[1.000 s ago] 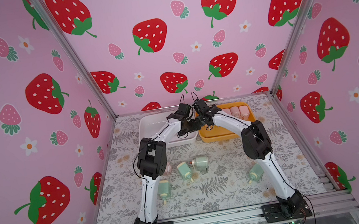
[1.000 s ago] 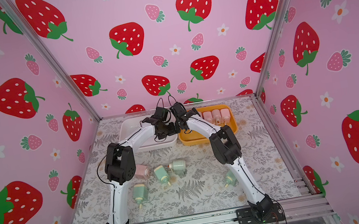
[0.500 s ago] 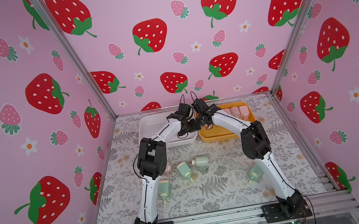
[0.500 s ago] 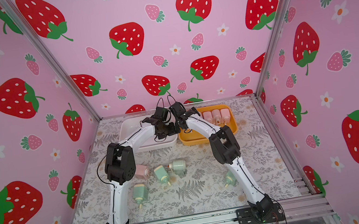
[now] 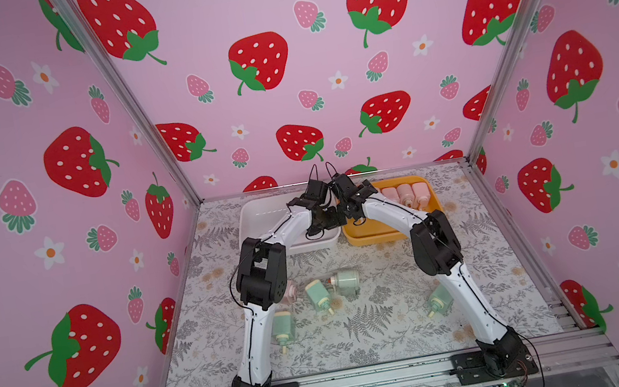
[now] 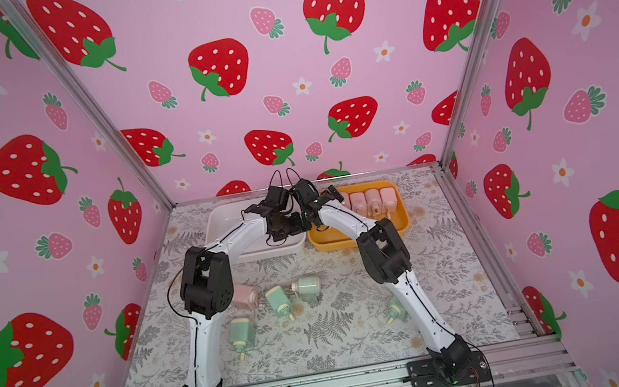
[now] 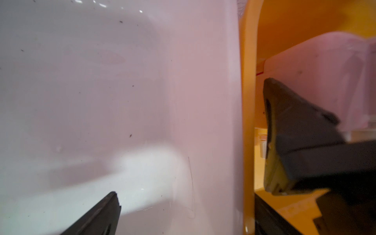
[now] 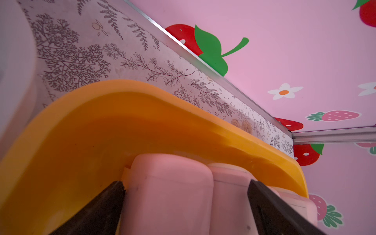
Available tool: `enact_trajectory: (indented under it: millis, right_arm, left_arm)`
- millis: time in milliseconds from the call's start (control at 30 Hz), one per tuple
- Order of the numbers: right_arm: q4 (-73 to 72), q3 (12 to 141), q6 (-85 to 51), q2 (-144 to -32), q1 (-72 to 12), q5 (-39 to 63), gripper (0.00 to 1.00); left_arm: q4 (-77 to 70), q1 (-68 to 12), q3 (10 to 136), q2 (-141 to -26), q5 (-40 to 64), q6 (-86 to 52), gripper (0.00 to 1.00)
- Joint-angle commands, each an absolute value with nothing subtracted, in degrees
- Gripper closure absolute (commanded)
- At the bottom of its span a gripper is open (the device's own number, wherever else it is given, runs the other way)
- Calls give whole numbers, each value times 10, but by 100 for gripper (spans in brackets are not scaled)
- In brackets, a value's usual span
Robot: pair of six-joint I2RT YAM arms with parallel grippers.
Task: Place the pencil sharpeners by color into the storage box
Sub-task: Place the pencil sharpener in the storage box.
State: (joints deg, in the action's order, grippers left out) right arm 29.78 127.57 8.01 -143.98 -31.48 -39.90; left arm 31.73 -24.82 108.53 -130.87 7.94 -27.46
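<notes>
Several pale pink pencil sharpeners [image 5: 404, 194] lie in a row in the orange storage box [image 5: 373, 237] at the back right. My right gripper [image 5: 348, 211] is down in that box's left end. In the right wrist view it [image 8: 186, 211] stands open, its fingers [image 8: 97, 209] straddling two pink sharpeners [image 8: 168, 193]. My left gripper [image 5: 326, 217] is open over the right end of the white storage box [image 5: 249, 221], nothing between its fingers [image 7: 101, 213]. Mint green sharpeners [image 5: 317, 294] [image 5: 345, 281] [image 5: 282, 327] [image 5: 440, 300] lie on the mat, and one pink sharpener [image 6: 244, 295] lies partly behind my left elbow.
The two boxes stand side by side against the back wall, rims almost touching [image 7: 247, 101]. Both wrists nearly meet above that gap. Pink strawberry-print walls close in three sides. A metal rail [image 5: 370, 378] with both arm bases runs along the front edge.
</notes>
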Motion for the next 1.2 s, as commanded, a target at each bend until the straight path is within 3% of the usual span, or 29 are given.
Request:
enact_trajectory:
  millis: [0,267,600,900,1167]
  right_arm:
    - [308,1260,72,-1414,-319,-393,0]
    - [237,1119,11,-1268,-319,-314,0]
    - [95,855,-59,-1067,-319,-210,0]
    - [-40,662,-113,-905,-319,-63,0]
    - [-131,533,-122,-810,-319,1,0]
  left_arm:
    - [345,-245,1079,-1289,67,-269,0]
    - [352,-249,1062,-1231,71,-265,0]
    - [328,-252,924,-1103,33,-284,0]
    - [351,-251,794,-967,-48,-328,0]
    - [450,-239,729,-860,-137,-450,1]
